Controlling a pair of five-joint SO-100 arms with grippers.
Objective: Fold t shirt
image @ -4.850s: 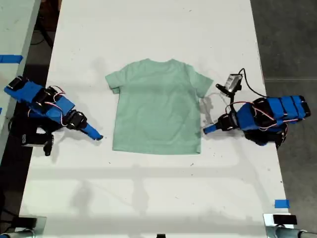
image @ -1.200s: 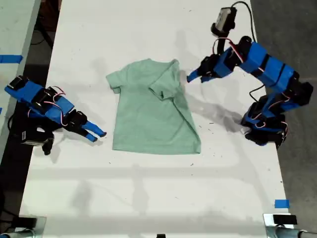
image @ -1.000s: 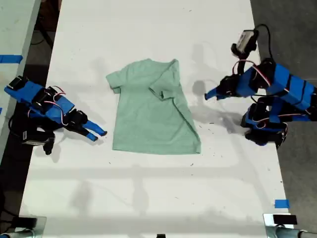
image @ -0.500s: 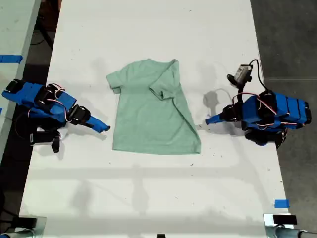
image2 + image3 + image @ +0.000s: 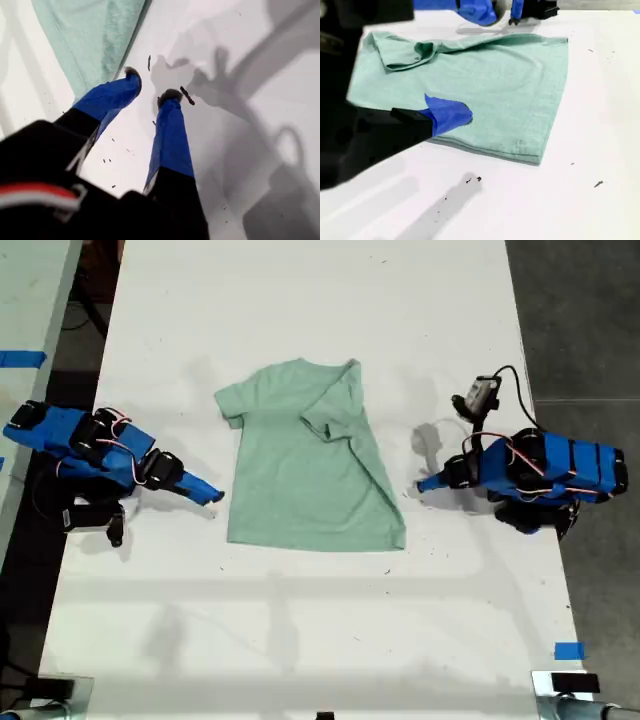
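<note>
The t shirt (image 5: 312,457) lies in the middle of the exterior view on the white table (image 5: 300,640), and it looks different from a few seconds ago — the sleeve and side on the exterior view's right are now folded inward, leaving a diagonal edge running from the collar down to the lower right hem corner. The sleeve on the exterior view's left is spread flat as before. So one side is tucked, the other is not, and the bottom hem lies unfolded; I'd judge the fold about a third done.

My first gripper (image 5: 424,483) has come down from the high reach it had near the collar a second ago and now sits low on the table, just off the shirt's edge on the exterior view's right. In the first wrist view its jaws stand slightly parted with nothing between them (image 5: 150,92), the shirt hem (image 5: 95,40) just beyond one tip — released and backed off.

My second gripper (image 5: 212,496) has edged in toward the shirt's other side over the last second and now sits close beside the hem there. The second wrist view shows only one blue fingertip (image 5: 447,115) against the cloth, so I cannot tell how wide it stands. It looks positioned to take the flat sleeve next — the mirror fold.
</note>
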